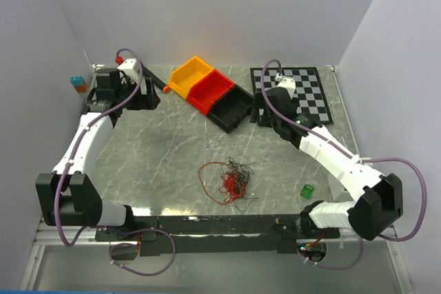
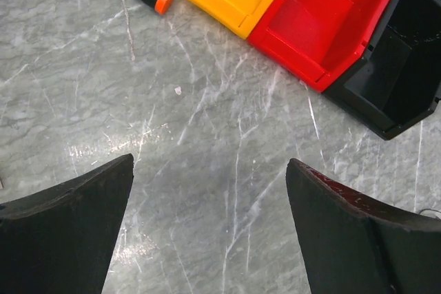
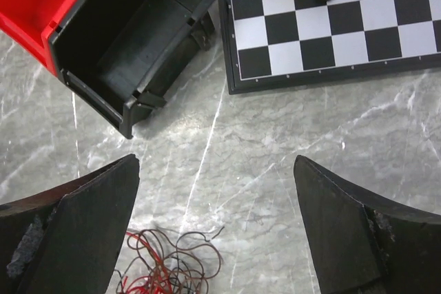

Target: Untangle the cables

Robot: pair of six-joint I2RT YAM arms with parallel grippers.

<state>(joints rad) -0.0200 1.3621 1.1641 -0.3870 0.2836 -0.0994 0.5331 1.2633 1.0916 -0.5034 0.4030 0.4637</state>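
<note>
Robot lab test cell: plain white walls (image 1: 227,12), marble-patterned table (image 1: 165,149), two purple-hosed arms (image 1: 86,139).

The grey marbled desk (image 1: 165,146) bears tangled cables (image 1: 231,180) near the middle of its near edge, a green block (image 1: 307,191) toward the near right corner, a yellow bin (image 1: 189,78), red bin (image 1: 212,91) and black bin (image 1: 233,108) in a row by the far edge, and a chessboard (image 1: 309,93) at the far right corner.
</note>
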